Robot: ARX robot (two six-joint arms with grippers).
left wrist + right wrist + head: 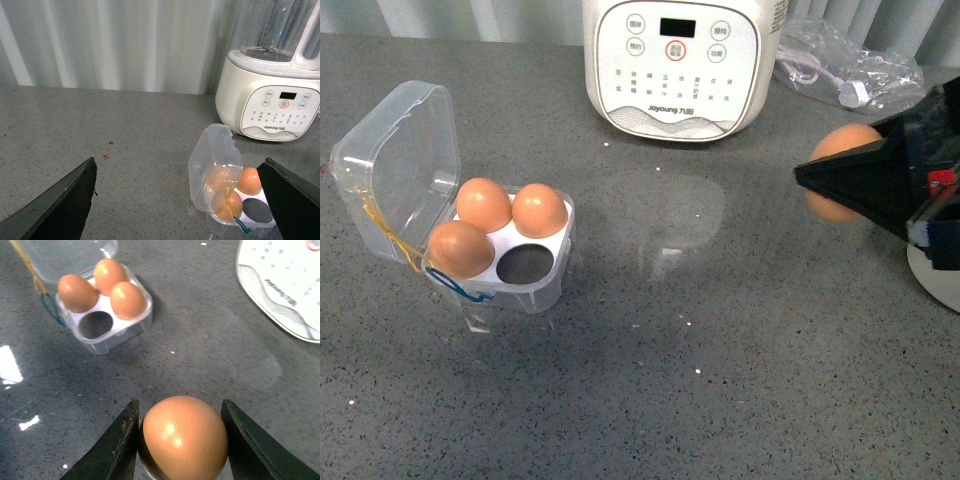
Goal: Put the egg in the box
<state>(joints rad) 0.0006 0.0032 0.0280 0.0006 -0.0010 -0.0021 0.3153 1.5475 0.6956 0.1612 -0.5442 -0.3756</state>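
My right gripper (830, 180) is shut on the egg (847, 145), orange-brown, and holds it above the grey table at the right. In the right wrist view the egg (182, 437) sits between the two dark fingers (117, 447). The box (525, 285) stands open at the left, lid up, with three brown eggs and one empty hole (527, 264) at its front right. The box also shows in the right wrist view (112, 337) and in the left wrist view (222, 227). My left gripper (182, 200) is open and empty, off the front view, short of the box.
A big white cooker (675, 65) with buttons stands at the back centre. A clear plastic bag with a white cable (840, 65) lies at the back right. A white round rim (935, 280) shows at the right edge under my right arm.
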